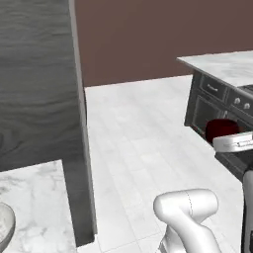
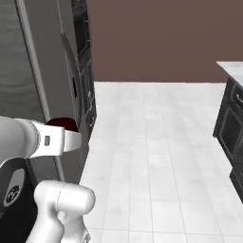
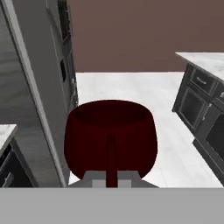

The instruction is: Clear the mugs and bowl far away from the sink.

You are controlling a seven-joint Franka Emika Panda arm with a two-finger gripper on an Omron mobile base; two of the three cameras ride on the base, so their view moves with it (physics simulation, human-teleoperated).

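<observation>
A dark red mug (image 3: 109, 131) with a thin handle facing the camera sits right in front of the hand view. My gripper (image 3: 111, 180) is shut on that handle. From the left base view the mug (image 1: 221, 129) hangs above the floor at the right, held by my gripper (image 1: 226, 139). In the right base view the mug (image 2: 61, 124) and gripper (image 2: 71, 135) are beside the tall dark cabinet. A curved speckled grey-white rim, apparently the bowl (image 1: 5, 227), rests on the marble counter at the lower left, cut by the frame. The pale mugs and the sink are out of view.
A tall dark wood-grain cabinet panel (image 1: 39, 84) stands at the left, above a marble counter (image 1: 37, 197). Dark cabinets with a marble top (image 1: 222, 64) line the right. White tiled floor (image 1: 138, 143) lies open between them, ending at a brown wall.
</observation>
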